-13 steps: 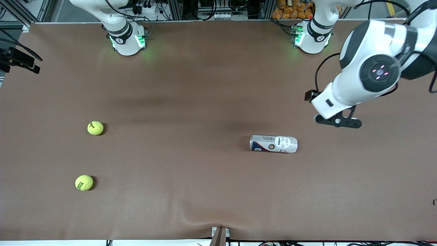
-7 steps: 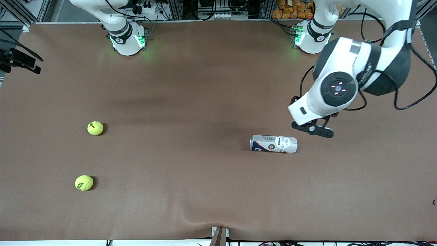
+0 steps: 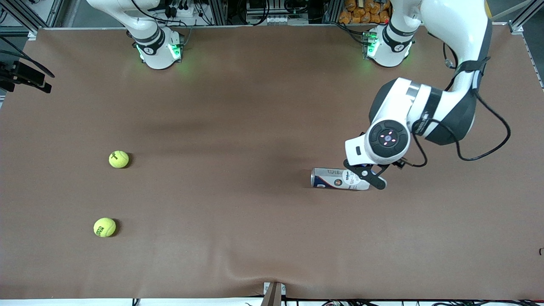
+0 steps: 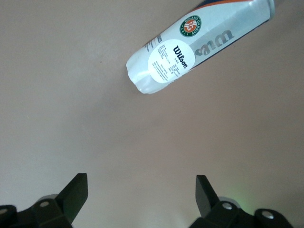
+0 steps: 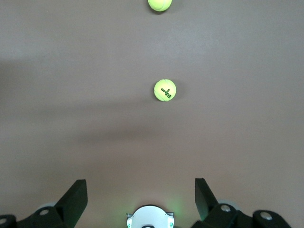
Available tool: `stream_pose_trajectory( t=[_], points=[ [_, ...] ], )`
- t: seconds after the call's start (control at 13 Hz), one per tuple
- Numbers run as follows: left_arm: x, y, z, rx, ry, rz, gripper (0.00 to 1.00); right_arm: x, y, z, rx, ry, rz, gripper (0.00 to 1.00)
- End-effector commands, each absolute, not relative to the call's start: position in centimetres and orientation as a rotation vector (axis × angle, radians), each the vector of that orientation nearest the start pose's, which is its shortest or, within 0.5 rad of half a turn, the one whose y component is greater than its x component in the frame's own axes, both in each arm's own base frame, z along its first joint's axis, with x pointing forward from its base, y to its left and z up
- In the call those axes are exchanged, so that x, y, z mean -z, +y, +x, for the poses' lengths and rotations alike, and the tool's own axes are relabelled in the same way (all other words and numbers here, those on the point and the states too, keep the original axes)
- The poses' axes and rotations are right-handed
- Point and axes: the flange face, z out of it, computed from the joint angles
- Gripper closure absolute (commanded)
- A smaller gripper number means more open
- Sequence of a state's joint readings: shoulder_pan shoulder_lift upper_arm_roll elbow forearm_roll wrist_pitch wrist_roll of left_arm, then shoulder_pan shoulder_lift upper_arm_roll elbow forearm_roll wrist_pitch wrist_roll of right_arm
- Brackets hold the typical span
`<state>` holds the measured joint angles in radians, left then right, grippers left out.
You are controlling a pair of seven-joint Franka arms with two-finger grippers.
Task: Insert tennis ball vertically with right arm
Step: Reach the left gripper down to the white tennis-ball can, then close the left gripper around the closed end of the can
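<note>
Progress: early stage, nothing inserted yet. Tennis-ball can [image 3: 340, 179] lies on its side on the brown worktop [image 3: 255, 106], toward the left arm's end, so it is not yet upright for a vertical drop. Left gripper [image 3: 365, 174] hangs over the can's closed, rounded end, fingers [image 4: 76, 190] spread wide and holding nothing; in the left wrist view the can sits apart from them, untouched. Right gripper [image 5: 141, 190] is at the left edge of the front view; its wrist view shows its fingers wide apart, empty, high over the worktop at the right arm's end, with both balls well clear of them. Farther tennis ball [image 3: 118, 159] and nearer tennis ball [image 3: 104, 227] rest well apart from the can, toward the right arm's end. Remaining, by my judgement: stand the can upright, pick one ball with the right arm, lower it in. Can looks white-and-silver, printed "Wilson", with a round label and a metal rim at its mouth end. Balls: yellow-green felt, dark print.
</note>
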<state>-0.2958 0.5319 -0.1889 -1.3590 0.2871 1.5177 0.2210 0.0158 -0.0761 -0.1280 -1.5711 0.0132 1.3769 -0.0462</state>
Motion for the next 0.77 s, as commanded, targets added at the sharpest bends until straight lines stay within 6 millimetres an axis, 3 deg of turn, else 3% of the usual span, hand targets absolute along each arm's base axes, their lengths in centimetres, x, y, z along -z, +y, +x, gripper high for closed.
stream_pose_trajectory(
  t=[0.0, 0.23, 0.46, 0.69],
  points=[
    [-37.8, -28.3, 61.9, -0.469, 1.204, -2.512, 0.00, -64.7, -5.7, 50.4, -0.170, 0.084, -3.094, 0.00],
    [-34.9, -29.6, 61.9, -0.497, 1.390, -2.366, 0.00, -63.7, -6.0, 50.6, -0.172, 0.092, -3.093, 0.00],
    [-32.7, -30.2, 62.1, -0.520, 1.517, -2.287, 0.00, -61.5, -6.6, 50.9, -0.188, 0.105, -3.089, 0.00],
    [-29.5, -32.8, 61.2, -0.525, 1.565, -2.122, 0.00, -61.5, -6.7, 50.8, -0.188, 0.110, -3.089, 0.00]
  ],
)
